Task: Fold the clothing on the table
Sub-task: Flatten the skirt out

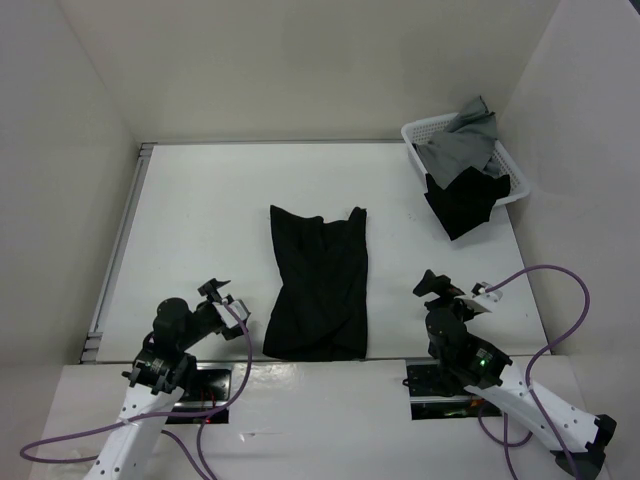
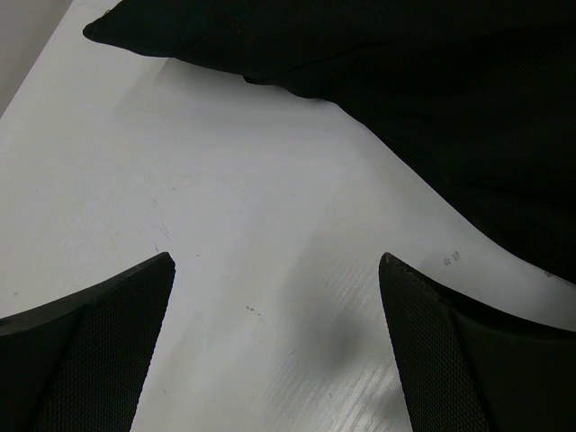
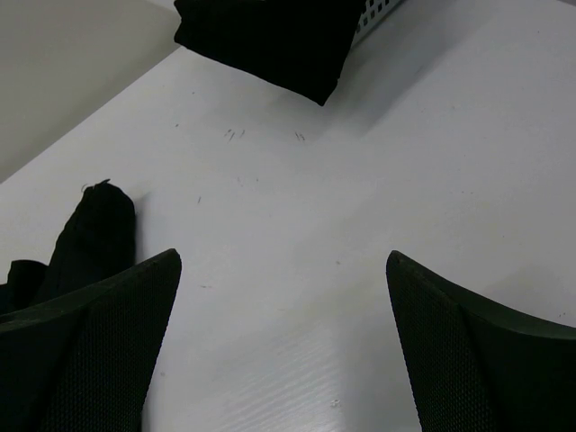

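The black pleated skirt (image 1: 318,285) lies flat in the middle of the desk (image 1: 200,200), running near to far, between the two arms. The left gripper (image 1: 222,296) hovers just left of its near part, jaws spread wide and empty. The right gripper (image 1: 441,286) stands apart to its right, likewise wide open and empty.

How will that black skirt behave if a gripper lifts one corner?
The skirt lies flat with soft creases, so probably floppy and would drape from the grip. It looks thin and light; pushing would likely bunch it rather than slide it.
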`<state>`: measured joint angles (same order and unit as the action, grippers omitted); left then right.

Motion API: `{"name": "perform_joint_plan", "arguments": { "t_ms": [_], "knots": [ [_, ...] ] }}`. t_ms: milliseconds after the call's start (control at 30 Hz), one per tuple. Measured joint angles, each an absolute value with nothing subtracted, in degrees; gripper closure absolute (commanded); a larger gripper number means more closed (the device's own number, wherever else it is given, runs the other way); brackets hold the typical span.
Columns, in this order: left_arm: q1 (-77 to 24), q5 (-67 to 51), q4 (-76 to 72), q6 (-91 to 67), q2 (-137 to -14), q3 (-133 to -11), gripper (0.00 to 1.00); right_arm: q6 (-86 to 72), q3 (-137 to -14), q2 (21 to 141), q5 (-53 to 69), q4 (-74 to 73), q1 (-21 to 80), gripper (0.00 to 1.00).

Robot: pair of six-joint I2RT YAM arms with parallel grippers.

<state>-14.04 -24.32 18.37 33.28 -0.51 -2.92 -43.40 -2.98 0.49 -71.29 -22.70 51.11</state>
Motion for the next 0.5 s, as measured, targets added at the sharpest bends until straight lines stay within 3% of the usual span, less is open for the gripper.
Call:
{"name": "perform_joint_plan", "arguments": {
  "t_ms": [500],
  "knots": [
    [-14.0, -24.3, 18.4, 33.3, -0.5, -2.9, 0.00, -41.8, -3.0, 0.5, -70.6, -21.3, 51.1, 0.02]
  ]
}}
